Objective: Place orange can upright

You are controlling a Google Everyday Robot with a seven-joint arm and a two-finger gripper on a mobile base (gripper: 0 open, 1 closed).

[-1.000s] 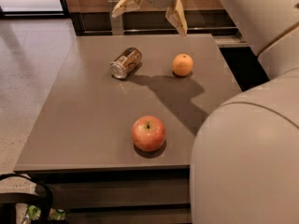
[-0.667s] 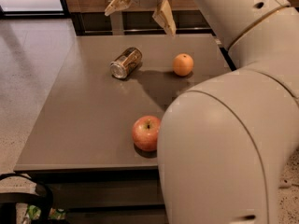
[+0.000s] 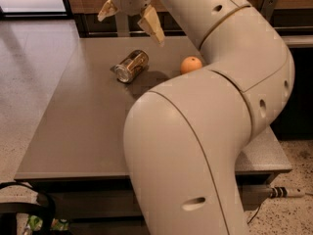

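grey tabletop [image 3: 83, 116] has the shiny orange-gold metal can [image 3: 130, 66] lying sideways, tan two-finger gripper [image 3: 130, 23] hovering above it, fingers [image 3: 151, 24] spread, probably for a grab.

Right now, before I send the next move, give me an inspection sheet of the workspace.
Surface: grey table, matte top.
Job's things: orange can lying on its side, far part of the table.
Clutter: orange fruit right of the can, apart from it, partly behind the arm.
Grippers: end effector open, above the can, not touching it.
Cables: cable on the floor, lower right.
Surroundings: speckled floor around the table.
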